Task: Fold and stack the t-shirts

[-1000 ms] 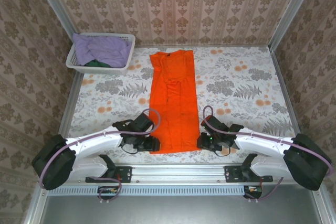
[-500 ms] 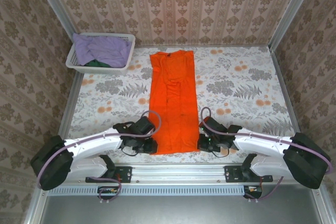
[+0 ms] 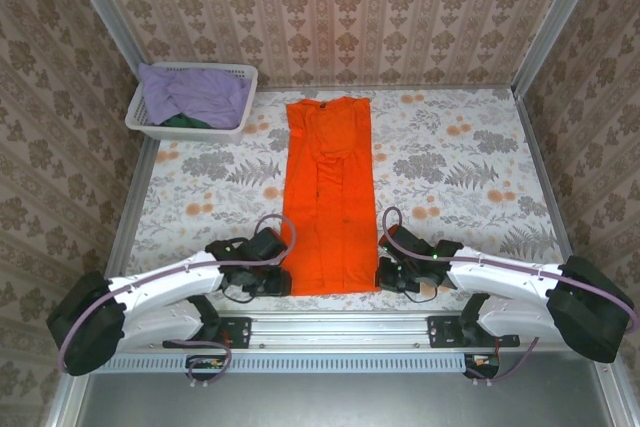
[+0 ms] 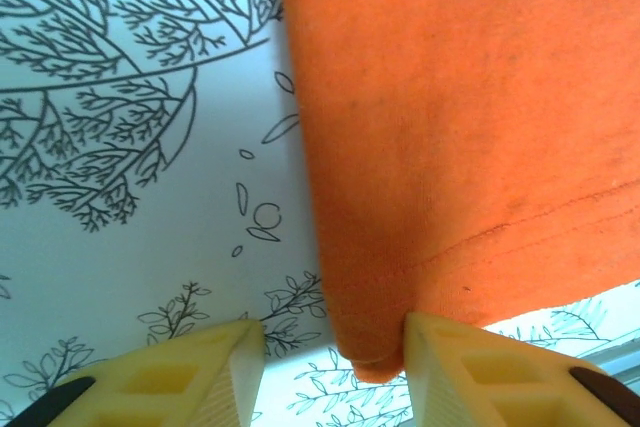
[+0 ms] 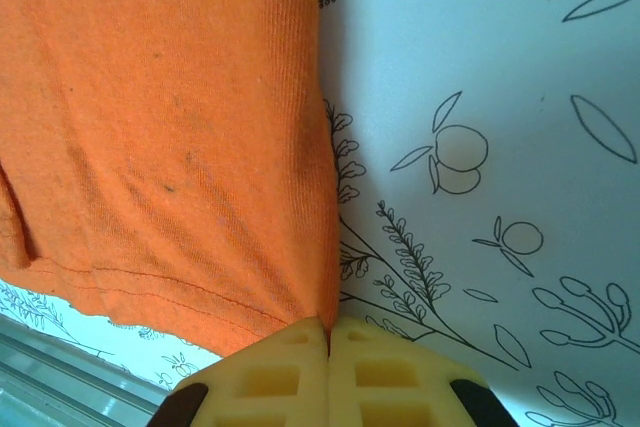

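Note:
The orange t-shirt (image 3: 328, 187) lies on the table as a long narrow strip, collar at the far end. My left gripper (image 3: 278, 282) sits at its near left corner. In the left wrist view that gripper (image 4: 335, 337) is open, and the shirt's corner (image 4: 400, 277) lies between the jaws against the right finger (image 4: 470, 367). At the near right corner my right gripper (image 3: 384, 273) is shut on the orange cloth's side edge (image 5: 320, 247), the jaws pressed together (image 5: 328, 325). A lavender t-shirt (image 3: 195, 92) and a dark green one (image 3: 180, 121) lie in the basket.
The white lattice basket (image 3: 238, 72) stands at the far left corner of the flower-printed tablecloth (image 3: 460, 167). A metal rail (image 3: 340, 327) runs along the near edge just behind both grippers. Patterned walls close in the table on three sides.
My right gripper has closed on the shirt's near right edge. The left gripper has slid a little to the left and nearer, to the shirt's near left corner.

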